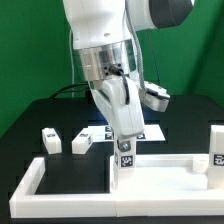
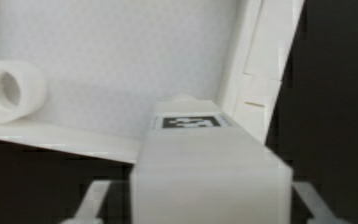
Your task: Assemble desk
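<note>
Closest to us, the leg (image 2: 202, 170) is clamped in our gripper (image 1: 124, 135), upright over the tabletop (image 1: 70, 178) at the exterior view's lower centre. We judge leg-mounting is in hand; next we must release it.

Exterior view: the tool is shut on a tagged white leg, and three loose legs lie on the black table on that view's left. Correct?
Not quite: the exterior view shows two loose legs on its left, not three, the far-left leg and the leg beside it. The rest holds: the tool is shut on a tagged white leg.
</note>
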You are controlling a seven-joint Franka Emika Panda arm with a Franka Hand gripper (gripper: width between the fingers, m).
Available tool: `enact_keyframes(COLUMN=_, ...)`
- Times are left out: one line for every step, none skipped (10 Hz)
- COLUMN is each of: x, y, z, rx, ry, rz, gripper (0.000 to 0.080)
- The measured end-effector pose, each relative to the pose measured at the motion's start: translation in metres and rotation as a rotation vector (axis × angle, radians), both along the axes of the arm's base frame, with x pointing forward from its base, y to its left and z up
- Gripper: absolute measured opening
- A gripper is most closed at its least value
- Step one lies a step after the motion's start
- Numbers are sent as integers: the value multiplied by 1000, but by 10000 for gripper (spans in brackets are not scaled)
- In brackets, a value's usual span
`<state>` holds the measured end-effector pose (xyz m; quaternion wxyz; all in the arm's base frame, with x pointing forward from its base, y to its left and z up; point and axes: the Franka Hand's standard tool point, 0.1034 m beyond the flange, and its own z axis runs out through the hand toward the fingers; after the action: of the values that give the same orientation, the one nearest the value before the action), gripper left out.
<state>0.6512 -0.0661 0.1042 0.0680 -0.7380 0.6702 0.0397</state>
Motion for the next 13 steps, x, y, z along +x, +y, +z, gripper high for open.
enact_keyframes(x=0, y=0, z=0, rx=12, ry=11, rz=-105, gripper=296)
enact_keyframes(x=1, y=-1, z=0, rx=50, ry=24, rz=-278, gripper=296)
enact_keyframes(x=2, y=-2, z=0, rx=66, ry=34, rz=-413, gripper=297)
enact_keyframes(x=3, y=-2, z=1, rx=68, ry=42, rz=-467, gripper=297)
enact_keyframes(x=3, y=-2, z=1, rx=64, ry=49, rz=-507, gripper=298)
enact_keyframes(x=3, y=-2, z=1, rx=58, ry=51, rz=-519, gripper=302)
enact_keyframes(x=3, y=-2, z=1, rx=53, ry=51, rz=-525, gripper=302)
enact_keyframes(x=3, y=-1, z=1, rx=53, ry=53, rz=-538, gripper=362)
enact_keyframes(x=3, y=-1, z=1, rx=52, ry=53, rz=-530, gripper=497)
enact_keyframes(x=3, y=-1, z=1, rx=52, ry=52, rz=-528, gripper=497)
enact_keyframes(x=3, y=0, z=1, rx=53, ry=51, rz=-526, gripper=616)
enact_keyframes(x=7, y=6, z=17, rx=63, ry=29, rz=-511, gripper=639)
enact_keyframes(x=5, y=13, z=30, rx=72, ry=19, rz=-498, gripper=639)
